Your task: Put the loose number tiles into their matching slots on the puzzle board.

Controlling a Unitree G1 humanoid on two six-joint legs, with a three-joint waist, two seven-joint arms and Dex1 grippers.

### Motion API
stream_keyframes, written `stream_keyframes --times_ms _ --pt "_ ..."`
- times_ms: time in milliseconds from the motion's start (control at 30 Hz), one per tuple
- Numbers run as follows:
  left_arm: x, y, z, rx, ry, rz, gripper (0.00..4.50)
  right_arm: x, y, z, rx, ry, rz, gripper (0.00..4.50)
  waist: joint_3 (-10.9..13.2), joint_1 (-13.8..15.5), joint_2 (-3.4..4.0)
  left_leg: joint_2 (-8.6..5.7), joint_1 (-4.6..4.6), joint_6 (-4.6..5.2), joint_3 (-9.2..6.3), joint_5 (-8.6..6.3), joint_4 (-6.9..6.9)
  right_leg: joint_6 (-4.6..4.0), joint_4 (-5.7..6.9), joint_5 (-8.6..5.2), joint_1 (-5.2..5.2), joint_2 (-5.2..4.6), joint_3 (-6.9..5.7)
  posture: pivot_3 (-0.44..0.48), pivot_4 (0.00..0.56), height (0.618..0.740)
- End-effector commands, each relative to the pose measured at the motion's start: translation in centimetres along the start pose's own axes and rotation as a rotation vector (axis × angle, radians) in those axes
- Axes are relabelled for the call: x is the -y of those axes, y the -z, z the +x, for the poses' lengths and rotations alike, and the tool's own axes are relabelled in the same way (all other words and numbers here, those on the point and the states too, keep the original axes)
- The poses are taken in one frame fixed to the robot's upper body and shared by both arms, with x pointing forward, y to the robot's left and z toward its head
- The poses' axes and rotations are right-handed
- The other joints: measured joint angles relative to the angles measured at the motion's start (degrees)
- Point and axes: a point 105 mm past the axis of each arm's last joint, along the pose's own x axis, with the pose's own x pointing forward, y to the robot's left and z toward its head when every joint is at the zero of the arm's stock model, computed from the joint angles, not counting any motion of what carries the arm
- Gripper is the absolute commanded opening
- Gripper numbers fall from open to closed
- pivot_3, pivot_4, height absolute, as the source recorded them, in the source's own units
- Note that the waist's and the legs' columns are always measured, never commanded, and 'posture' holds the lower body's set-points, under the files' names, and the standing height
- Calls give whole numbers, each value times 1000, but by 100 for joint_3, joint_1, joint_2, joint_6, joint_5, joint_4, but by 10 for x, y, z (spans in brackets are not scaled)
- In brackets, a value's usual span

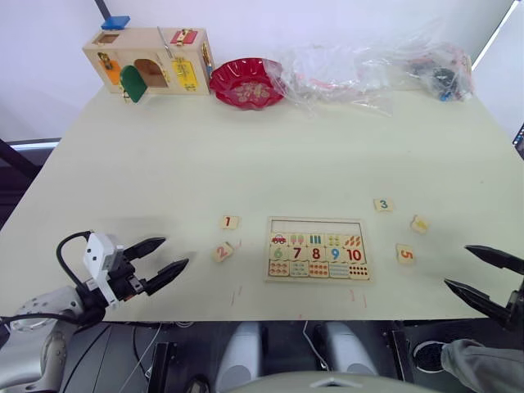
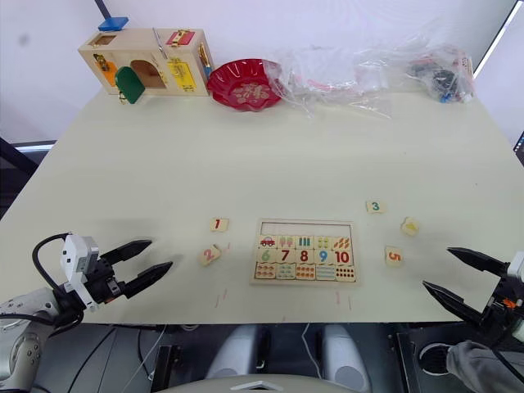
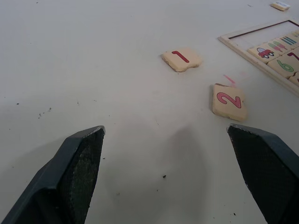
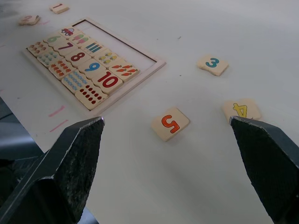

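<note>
Puzzle board (image 1: pixel 318 250) is lying near the worktop's front edge, top slots (image 1: pixel 315 226) showing bare. Tiles 1 (image 1: pixel 229 222) and 2 (image 1: pixel 222 252) are lying off its left end; tiles 3 (image 1: pixel 382 205), 4 (image 1: pixel 418 223) and 5 (image 1: pixel 404 254) off its right. Left gripper (image 1: pixel 158 262) and right gripper (image 1: pixel 479 273) are hovering at the front corners, jaws spread, holding nothing.

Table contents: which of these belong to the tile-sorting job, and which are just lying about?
Job:
puzzle board with its empty top-row slots
tile 1
tile 2
tile 3
tile 4
tile 5

Lying about:
wooden latch box
red bowl
clear plastic bags
</note>
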Motion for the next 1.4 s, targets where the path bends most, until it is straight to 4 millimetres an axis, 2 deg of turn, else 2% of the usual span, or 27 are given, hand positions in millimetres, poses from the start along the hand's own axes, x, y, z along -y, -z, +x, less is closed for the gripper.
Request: stream_keyframes --times_ms 33,233,400,600,767,867,1000,1133,1400 --pt "-1 -16 2 30 18 45 4445 1 -10 -2 37 12 -47 4500 0 0 0 0 0 0 0 0 0 0 0 0 0 0 0 0 150 740" --pt "-1 -37 15 33 120 102 4445 -14 -40 11 151 -92 -109 4500 0 4 1 -1 1 0 -1 0 3 0 2 0 3 3 -7 0 150 740" --pt "0 -55 30 -16 264 208 4445 -30 -58 13 179 -197 -144 4500 2 5 1 -4 -3 0 1 0 -1 1 0 1 3 5 -10 0 150 740" --pt "-9 -54 42 -213 383 350 4445 -40 -64 9 151 -243 -143 4500 2 5 2 -6 1 0 4 0 2 0 -2 0 15 8 -22 0 150 740" --pt "-23 -59 64 -265 472 382 4445 -44 -64 10 151 -228 -147 4500 3 6 0 -9 1 0 5 0 7 1 0 1 18 11 -25 0 150 740" --pt "-23 -59 72 -292 541 412 4445 -48 -63 11 152 -225 -145 4500 3 7 0 -11 -5 0 1 0 7 1 -2 1 17 14 -27 0 150 740" --pt "-19 -59 86 -305 618 452 3352 -52 -61 13 153 -220 -136 4500 3 -3 -1 -13 -6 1 2 0 7 2 -1 1 17 12 -24 0 150 740" --pt "-20 -61 100 -320 654 502 3352 -57 -62 16 161 -224 -134 4500 4 0 -2 -14 -7 1 -4 0 12 3 3 1 18 15 -27 0 150 740" --pt "-24 -65 112 -338 672 553 3352 -62 -62 15 169 -212 -130 4500 4 2 -2 -19 -10 1 -7 0 12 5 2 2 18 14 -28 0 150 740"
